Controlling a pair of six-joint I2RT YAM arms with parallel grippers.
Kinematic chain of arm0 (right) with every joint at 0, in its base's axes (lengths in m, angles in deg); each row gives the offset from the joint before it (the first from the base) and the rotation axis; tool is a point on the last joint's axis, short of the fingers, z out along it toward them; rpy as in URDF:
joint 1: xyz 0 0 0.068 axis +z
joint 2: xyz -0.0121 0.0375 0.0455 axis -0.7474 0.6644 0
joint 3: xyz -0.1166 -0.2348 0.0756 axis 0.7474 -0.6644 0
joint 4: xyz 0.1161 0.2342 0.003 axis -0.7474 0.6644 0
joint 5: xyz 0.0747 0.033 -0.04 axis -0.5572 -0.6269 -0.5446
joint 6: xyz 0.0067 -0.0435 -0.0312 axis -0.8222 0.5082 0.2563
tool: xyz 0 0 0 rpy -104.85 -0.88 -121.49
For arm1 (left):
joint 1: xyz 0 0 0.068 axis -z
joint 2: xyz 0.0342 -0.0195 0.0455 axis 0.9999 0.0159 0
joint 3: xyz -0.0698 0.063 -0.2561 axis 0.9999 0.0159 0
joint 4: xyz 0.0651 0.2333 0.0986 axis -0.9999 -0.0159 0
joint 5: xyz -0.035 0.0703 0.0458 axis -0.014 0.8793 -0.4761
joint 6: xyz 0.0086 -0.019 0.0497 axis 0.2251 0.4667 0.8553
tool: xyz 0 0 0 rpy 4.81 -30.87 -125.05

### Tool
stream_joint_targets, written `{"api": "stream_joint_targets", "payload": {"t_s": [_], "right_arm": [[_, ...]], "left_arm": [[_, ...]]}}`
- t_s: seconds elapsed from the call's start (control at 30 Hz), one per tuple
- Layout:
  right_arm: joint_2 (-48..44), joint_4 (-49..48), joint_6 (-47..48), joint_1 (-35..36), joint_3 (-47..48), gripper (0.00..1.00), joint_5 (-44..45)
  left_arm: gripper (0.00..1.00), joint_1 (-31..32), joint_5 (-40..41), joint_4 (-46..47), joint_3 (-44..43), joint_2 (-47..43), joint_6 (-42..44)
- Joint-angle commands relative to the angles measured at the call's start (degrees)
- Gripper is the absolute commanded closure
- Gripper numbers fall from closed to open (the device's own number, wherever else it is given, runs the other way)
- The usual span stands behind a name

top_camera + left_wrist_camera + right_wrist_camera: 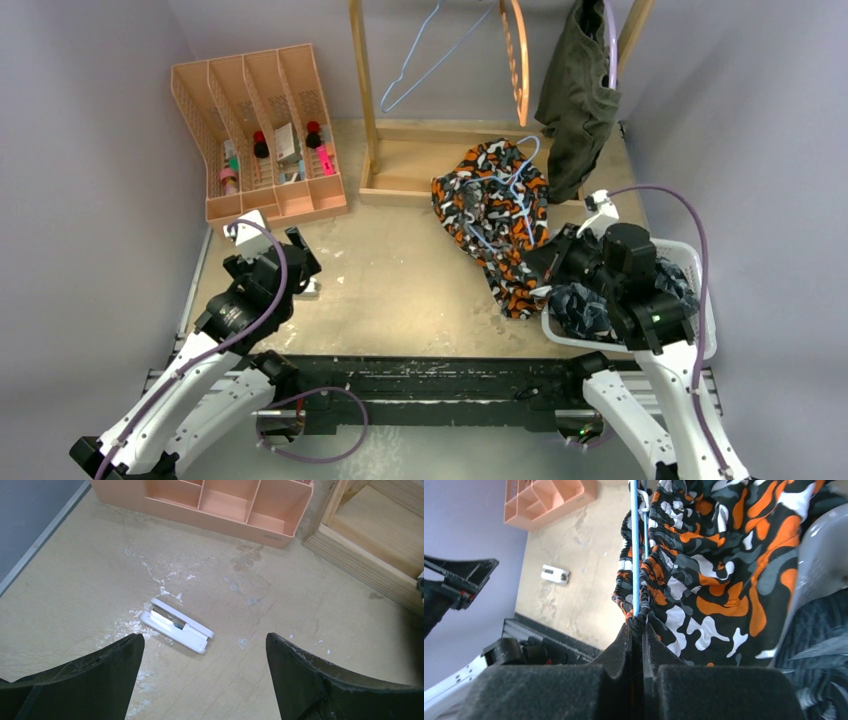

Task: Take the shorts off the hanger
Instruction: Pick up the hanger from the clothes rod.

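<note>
- The tall wooden garment rack (367,100) at the back of the tabletop (390,270) carries one garment: olive green soft shorts (578,95), hanging limp in long folds at its right end. By my reading these are not yet done.
- A bare light-blue wire hanger (398,75) and a bare orange hanger (521,60) hang on the same rack, which suggests earlier pairs are already off.
- The white plastic basket (680,244) at the right holds dark blue-grey patterned shorts (583,308), crumpled. I cannot pick out a plain black pair.
- The orange-white-black camouflage shorts (490,205) hang bunched from the right hand above the tabletop between rack and basket, one end touching the basket's edge. Their gathered waistband is wrapped around a second light-blue wire hanger (636,555), so this is the pair in hand and it is only partly freed.
- The right hand (642,630) is pinched fully closed on the dark edge of that waistband, right where the wire meets it. Whether the wire itself is caught too, I cannot tell.
- The left hand (205,650) hovers wide open above bare tabletop, holding nothing, well apart from the shorts.
</note>
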Motion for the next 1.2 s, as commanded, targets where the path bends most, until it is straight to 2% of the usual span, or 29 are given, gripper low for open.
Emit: {"api": "stream_joint_targets", "payload": {"t_s": [0.0, 0.17, 0.27, 0.4, 0.5, 0.73, 1.0, 1.17], "right_arm": [[0.0, -6.7, -2.8, 0.1, -4.8, 1.0, -9.6], [0.2, -9.2, -1.7, 0.1, -7.4, 1.0, -13.4], [2.6, -11.3, -0.3, 0.3, -8.1, 1.0, -19.8], [4.6, -11.3, 2.0, 1.9, -7.6, 1.0, -19.8], [4.0, -11.1, 3.3, 2.2, -7.1, 1.0, -20.5], [3.3, -15.1, 3.7, 3.1, -6.8, 1.0, -27.9], [2.4, -20.8, 3.7, 3.3, -5.5, 1.0, -36.3], [3.7, -19.1, 5.5, 3.3, -6.4, 1.0, -34.6]], "left_arm": [[0.08, -0.3, 0.5, 1.6, -0.4, 0.2, 0.0], [0.08, -0.3, -0.1, 1.8, -0.4, 0.1, 0.0], [0.08, -0.3, -0.8, 2.1, -0.6, 0.1, 0.3], [0.06, -0.3, -0.9, 2.2, -0.7, -0.5, 0.4], [0.06, -0.3, -1.2, 2.4, -0.6, -0.8, 0.6], [0.06, -0.3, -2.8, 3.0, -0.8, -0.1, 1.3], [0.06, -0.3, -1.2, 2.6, -1.1, -1.9, 1.3], [0.05, -0.3, -1.9, 3.6, -1.2, -4.6, 1.8]]}}
